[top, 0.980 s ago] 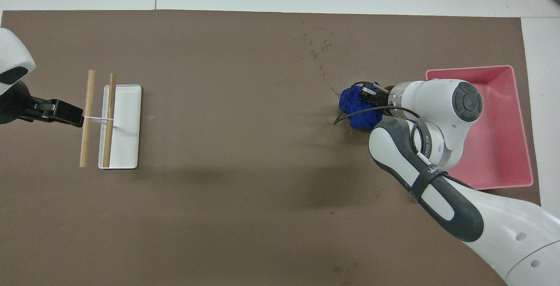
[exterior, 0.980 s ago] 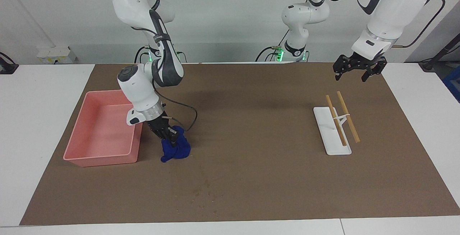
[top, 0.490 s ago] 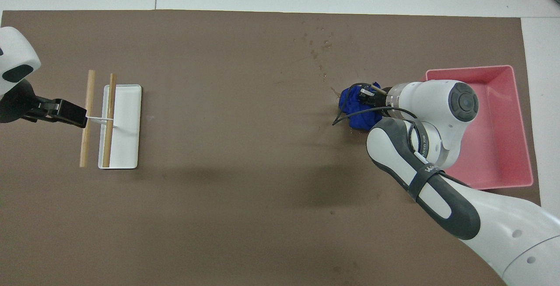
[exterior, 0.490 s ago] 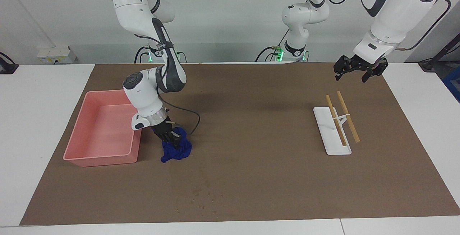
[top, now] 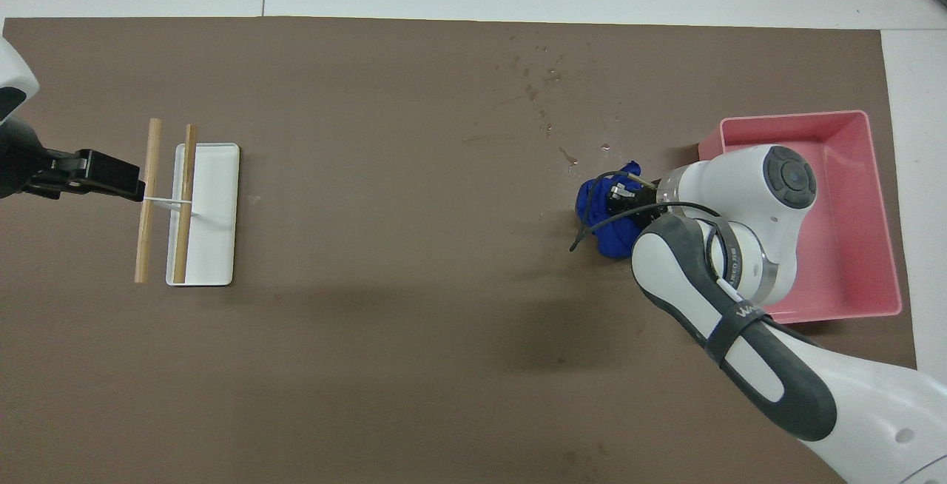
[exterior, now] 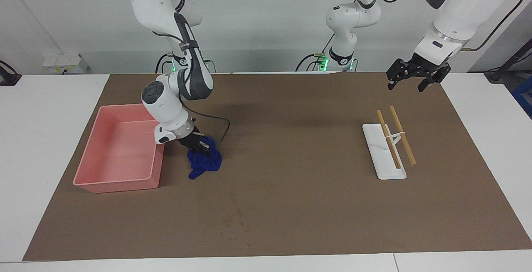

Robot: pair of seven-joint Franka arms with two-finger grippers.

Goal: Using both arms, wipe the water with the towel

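The dark blue towel [exterior: 205,162] hangs bunched from my right gripper [exterior: 198,145], which is shut on its top, beside the pink tray [exterior: 96,179]. It also shows in the overhead view [top: 601,212] under the right gripper [top: 620,200]. Whether its lower end touches the brown mat I cannot tell. Water drops [exterior: 233,222] lie on the mat farther from the robots than the towel, and show in the overhead view [top: 538,86] too. My left gripper [exterior: 405,86] is open and empty in the air at the left arm's end, over the mat near the white rack [exterior: 384,155].
The pink tray [top: 880,173] stands at the right arm's end, partly under the right arm. The white rack with two wooden sticks [top: 209,217] lies at the left arm's end, with the left gripper [top: 118,177] beside it. A black cable loops by the towel.
My right gripper has drawn the towel a little nearer to the robots, away from the water drops. My left gripper has risen slightly and stayed open.
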